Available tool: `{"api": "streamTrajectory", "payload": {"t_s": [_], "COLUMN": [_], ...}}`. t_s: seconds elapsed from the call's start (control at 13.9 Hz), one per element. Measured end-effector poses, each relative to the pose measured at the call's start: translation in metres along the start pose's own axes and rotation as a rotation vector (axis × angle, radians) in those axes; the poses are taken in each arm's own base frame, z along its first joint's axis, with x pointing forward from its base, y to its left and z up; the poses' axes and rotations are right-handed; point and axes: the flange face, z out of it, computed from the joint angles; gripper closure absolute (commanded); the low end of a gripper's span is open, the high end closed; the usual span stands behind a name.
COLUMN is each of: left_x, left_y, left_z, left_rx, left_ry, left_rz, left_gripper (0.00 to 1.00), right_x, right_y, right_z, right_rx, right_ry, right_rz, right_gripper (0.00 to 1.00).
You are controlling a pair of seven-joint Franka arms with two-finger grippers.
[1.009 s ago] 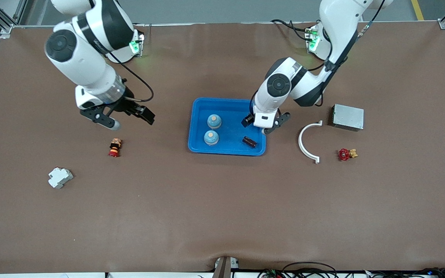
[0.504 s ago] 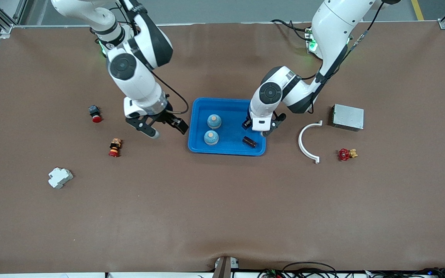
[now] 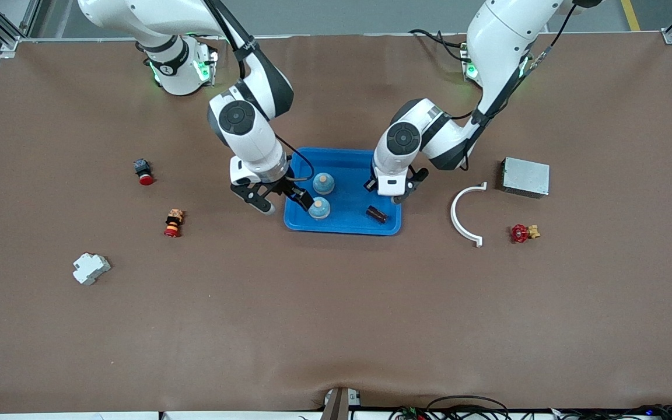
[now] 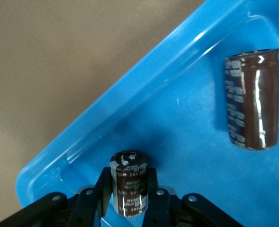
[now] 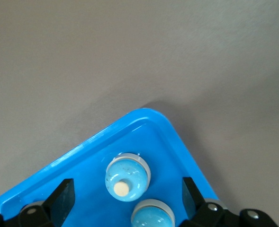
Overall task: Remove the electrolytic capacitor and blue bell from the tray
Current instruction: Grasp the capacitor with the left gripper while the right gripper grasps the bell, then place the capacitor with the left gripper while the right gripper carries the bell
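A blue tray (image 3: 300, 175) sits mid-table. In it stand two blue bells, one (image 3: 324, 183) farther from the front camera and one (image 3: 319, 207) nearer, and a brown capacitor (image 3: 376, 214) lies on its side. My left gripper (image 3: 390, 191) is over the tray's left-arm end, shut on a second brown capacitor (image 4: 128, 189) held upright; the lying capacitor (image 4: 251, 99) shows beside it. My right gripper (image 3: 282, 203) is open and empty, low over the tray's right-arm end. In the right wrist view both bells (image 5: 128, 177) (image 5: 151, 215) sit between its fingers (image 5: 63, 198).
Toward the right arm's end lie a black-and-red button (image 3: 143, 172), a red-and-yellow button (image 3: 173, 223) and a white breaker (image 3: 90, 268). Toward the left arm's end lie a white curved clamp (image 3: 467, 213), a metal box (image 3: 525, 177) and a red valve (image 3: 522, 233).
My right arm has swung from the right arm's end of the table to the tray's edge, gripper still open. My left gripper, open before, has come down and closed on the capacitor in the tray.
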Motion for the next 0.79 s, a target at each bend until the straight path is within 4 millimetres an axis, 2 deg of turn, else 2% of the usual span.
{"api": "streamTrajectory", "payload": {"t_s": [0.22,0.43,0.58,0.79], "left_x": [0.004,0.026,0.062,0.139], "left_y": [0.010,0.018,0.012,-0.010], "left_z": [-0.026,-0.080,-0.111,-0.138], "left_rx": [0.063,0.137,0.131,0.134], "left_ry": [0.039,0.103,0.128,0.125], "left_rz": [0.018,0.005,-0.043,-0.089], "left_gripper": [1.00,1.00,1.00,1.00], "right_x": [-0.010,-0.021,-0.026,-0.033], "right_y": [-0.008,-0.014,-0.016,-0.019], "right_z": [0.023,0.048,0.062,0.080], "right_rx": [0.018,0.014,0.002,-0.012], "right_ry": [0.007,0.005,0.002,-0.001], "right_rz": [0.015,0.011,0.002,-0.010], "right_gripper": [0.00,0.00,0.00,0.00]}}
